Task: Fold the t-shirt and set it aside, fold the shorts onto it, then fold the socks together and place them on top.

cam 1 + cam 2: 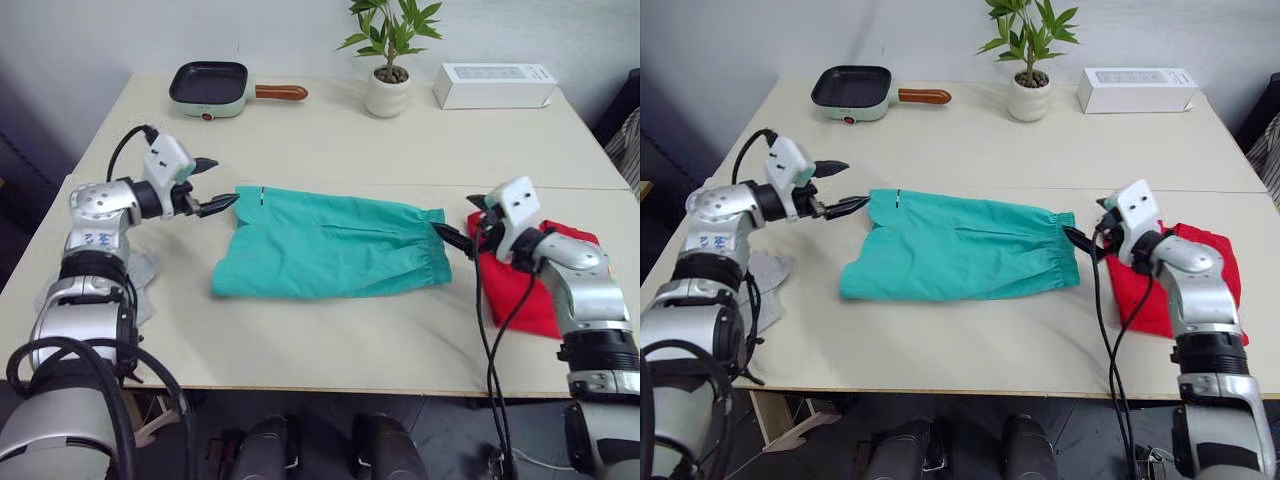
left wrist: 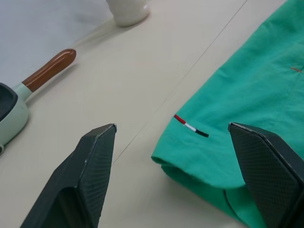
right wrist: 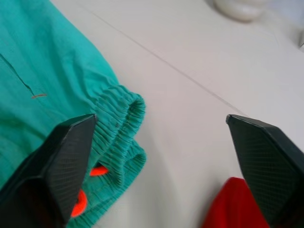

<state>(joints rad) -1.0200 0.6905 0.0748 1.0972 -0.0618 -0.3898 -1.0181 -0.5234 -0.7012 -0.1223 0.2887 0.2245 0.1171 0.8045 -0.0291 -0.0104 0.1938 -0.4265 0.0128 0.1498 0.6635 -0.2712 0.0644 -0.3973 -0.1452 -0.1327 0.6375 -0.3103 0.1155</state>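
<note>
The teal shorts [image 1: 330, 250] lie flat across the middle of the table, waistband [image 3: 118, 118] toward the right, with an orange drawstring at it. My left gripper [image 1: 214, 185] is open at the shorts' far left hem corner [image 2: 190, 142], which lies beyond its fingers. My right gripper [image 1: 467, 222] is open just off the waistband's far right corner. The red t-shirt [image 1: 525, 295] lies folded at the right, partly under my right arm. A light grey sock [image 1: 765, 272] shows at the left edge beneath my left arm.
At the back of the table stand a black and mint frying pan [image 1: 210, 88], a potted plant [image 1: 388, 90] and a white box [image 1: 495, 85]. A seam [image 1: 400, 187] runs across the table behind the shorts.
</note>
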